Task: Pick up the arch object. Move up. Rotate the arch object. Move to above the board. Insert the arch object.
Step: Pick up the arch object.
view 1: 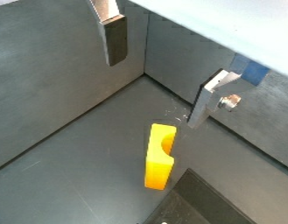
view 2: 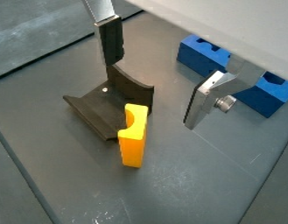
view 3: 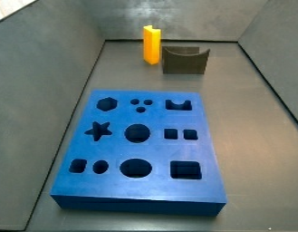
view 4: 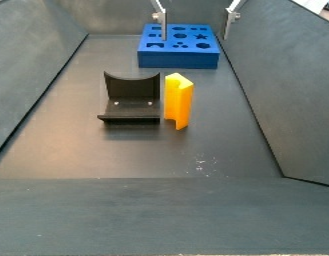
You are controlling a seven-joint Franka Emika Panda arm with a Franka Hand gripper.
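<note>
The arch object [view 2: 133,136] is a bright yellow-orange block that stands upright on the dark floor, right beside the fixture [view 2: 101,103]. It also shows in both side views as the arch object [view 3: 151,43] and the arch object [view 4: 178,100]. My gripper [view 2: 153,94] hangs open well above the arch object, with nothing between its fingers [view 1: 115,39]. In a side view only the tips of the gripper [view 4: 196,10] show, at the frame's upper edge. The board [view 3: 145,145] is a thick blue slab with shaped holes, lying flat apart from the arch object.
The dark fixture [view 4: 131,98] stands against the arch object's side, between it and one grey wall. Grey walls [view 1: 64,96] enclose the floor on all sides. The board [view 4: 180,45] lies near one end of the bin, the fixture [view 3: 184,59] at the other.
</note>
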